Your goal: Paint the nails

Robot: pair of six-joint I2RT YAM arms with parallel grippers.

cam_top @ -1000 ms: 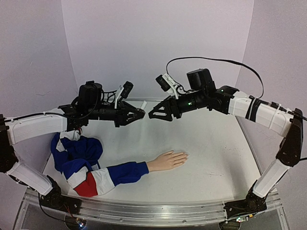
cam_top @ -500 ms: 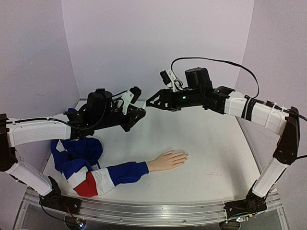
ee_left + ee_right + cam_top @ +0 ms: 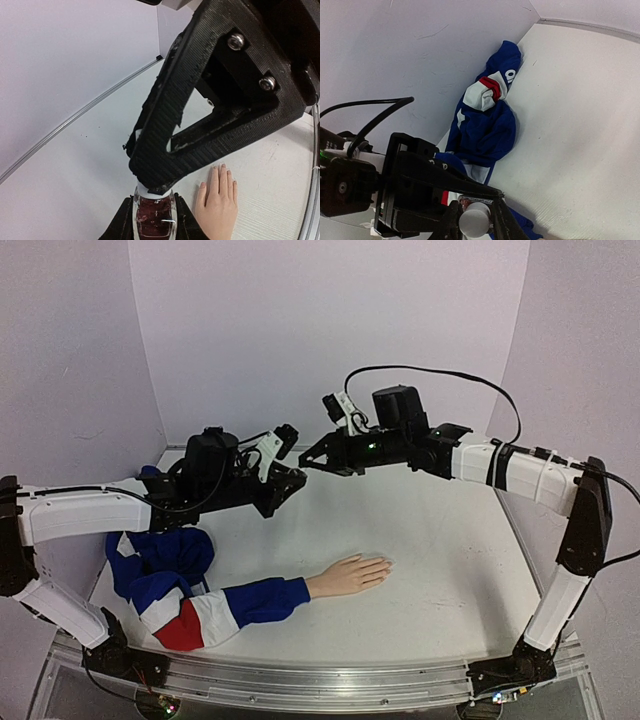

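In the left wrist view, my left gripper is shut on a small glass polish bottle of dark red polish, held above the table. My right gripper is shut on the bottle's pale cap. From above, the left gripper and right gripper meet tip to tip. Below them the peach mannequin hand lies palm down, fingers pointing right. Its nails are pale. A blue, white and red sleeve covers its arm.
The sleeve's loose end is bunched in a blue heap by the left wall. The white table ends in a metal rail at the near edge. Purple walls enclose the back and sides.
My right gripper has moved left onto the bottle's cap and closed on it. My left arm has turned and shifted slightly with the bottle. The mannequin hand has stayed put.
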